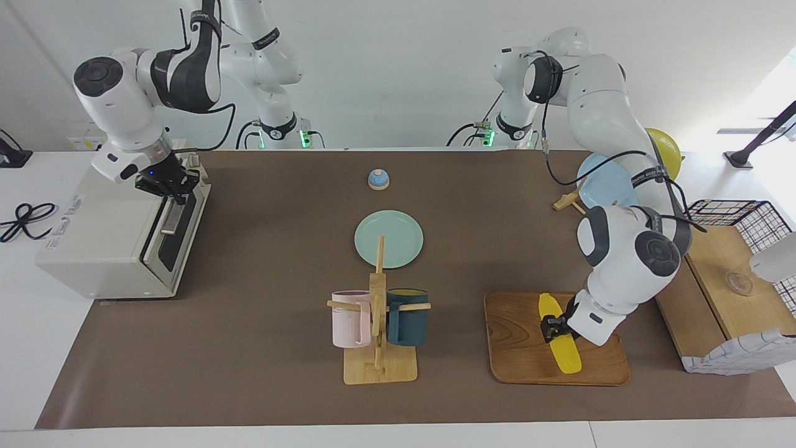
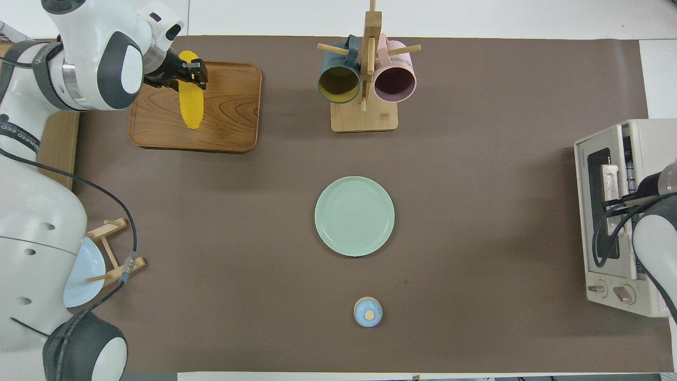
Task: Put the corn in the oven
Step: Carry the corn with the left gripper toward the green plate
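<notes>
Your left gripper [image 1: 552, 328] is pinched on the corn [image 1: 559, 340], lower right of the facing view, over the wooden tray [image 1: 516, 348]; the cob slants and you cannot tell whether its lower end touches the wood. In the overhead view the same corn [image 2: 190, 103] sits upper left. Your right gripper [image 1: 168, 186] is pressed together on the handle [image 1: 171, 218] of the oven [image 1: 93, 236], at the left edge of the facing view, the door tipped slightly ajar. The green plate [image 1: 388, 239] lies mid-frame, with the mug rack [image 1: 378, 330] below it.
</notes>
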Motion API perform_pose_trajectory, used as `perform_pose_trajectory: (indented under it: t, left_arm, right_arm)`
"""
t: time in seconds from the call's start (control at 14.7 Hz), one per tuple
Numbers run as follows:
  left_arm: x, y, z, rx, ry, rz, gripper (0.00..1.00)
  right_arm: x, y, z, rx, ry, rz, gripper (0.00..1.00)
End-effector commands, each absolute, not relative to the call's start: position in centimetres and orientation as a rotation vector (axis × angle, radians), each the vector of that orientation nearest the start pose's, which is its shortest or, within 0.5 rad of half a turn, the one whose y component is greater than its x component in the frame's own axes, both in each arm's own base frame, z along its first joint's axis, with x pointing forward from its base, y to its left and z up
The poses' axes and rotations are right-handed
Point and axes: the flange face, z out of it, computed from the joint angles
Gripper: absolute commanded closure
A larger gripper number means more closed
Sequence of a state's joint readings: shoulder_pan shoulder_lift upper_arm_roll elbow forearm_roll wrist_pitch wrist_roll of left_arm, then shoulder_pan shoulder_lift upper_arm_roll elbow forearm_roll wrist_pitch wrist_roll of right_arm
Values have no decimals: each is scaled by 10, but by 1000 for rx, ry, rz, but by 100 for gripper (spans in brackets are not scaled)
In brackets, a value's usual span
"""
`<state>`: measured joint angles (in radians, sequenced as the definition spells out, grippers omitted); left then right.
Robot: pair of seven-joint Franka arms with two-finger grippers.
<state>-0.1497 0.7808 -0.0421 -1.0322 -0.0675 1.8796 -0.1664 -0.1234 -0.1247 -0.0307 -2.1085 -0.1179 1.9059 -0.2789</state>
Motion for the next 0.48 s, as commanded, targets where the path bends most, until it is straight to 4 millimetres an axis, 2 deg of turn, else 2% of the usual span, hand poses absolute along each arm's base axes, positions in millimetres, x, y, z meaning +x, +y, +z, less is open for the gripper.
perform_pose_trajectory:
  t: [0.0, 0.07, 0.2, 0.27, 0.41]
  left_arm:
    - [698, -160, 454, -3249, -43, -35, 100]
    - [681, -162, 463, -3250, -37, -13, 100]
    - [639, -185, 479, -3265, -42, 22, 100]
    - [617, -201, 481, -3257, -84, 53, 100]
    - [574, -249, 478, -3245, -78, 84, 100]
  right_arm:
    - [495, -69, 444, -3199, -239, 188, 100]
    - [498, -64, 443, -3196, -234, 158, 100]
    - [505, -55, 435, -3190, -246, 137, 100]
    - [509, -50, 429, -3186, -258, 130, 100]
    - [516, -42, 417, -3188, -231, 113, 100]
